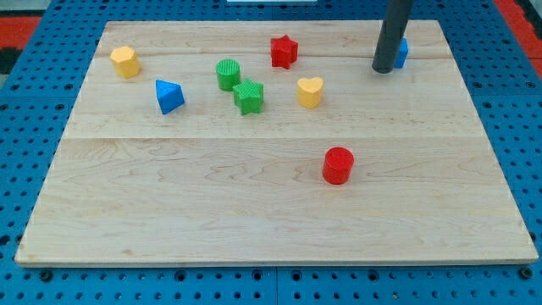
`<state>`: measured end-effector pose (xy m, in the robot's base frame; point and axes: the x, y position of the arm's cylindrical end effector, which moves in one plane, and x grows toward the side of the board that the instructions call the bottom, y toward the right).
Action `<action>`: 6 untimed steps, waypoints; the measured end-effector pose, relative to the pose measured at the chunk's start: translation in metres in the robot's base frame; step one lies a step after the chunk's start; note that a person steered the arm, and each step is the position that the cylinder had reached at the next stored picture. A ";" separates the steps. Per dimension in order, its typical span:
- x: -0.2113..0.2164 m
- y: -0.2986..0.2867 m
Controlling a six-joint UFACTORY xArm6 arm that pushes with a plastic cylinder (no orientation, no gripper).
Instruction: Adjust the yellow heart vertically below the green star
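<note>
The yellow heart (310, 91) lies on the wooden board (271, 212), right of the green star (249, 97) and about level with it. A green cylinder (228, 74) touches the star at its upper left. My tip (383, 70) rests on the board at the view's upper right, well right of the heart and slightly above it. It stands against a blue block (400, 52) that the rod partly hides.
A red star (284, 51) sits above the heart. A red cylinder (338, 164) lies below and right of the heart. A blue triangular block (168, 96) and a yellow hexagonal block (124, 61) lie at the view's left.
</note>
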<state>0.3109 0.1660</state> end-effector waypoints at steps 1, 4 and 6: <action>0.021 -0.034; 0.018 -0.117; 0.063 -0.127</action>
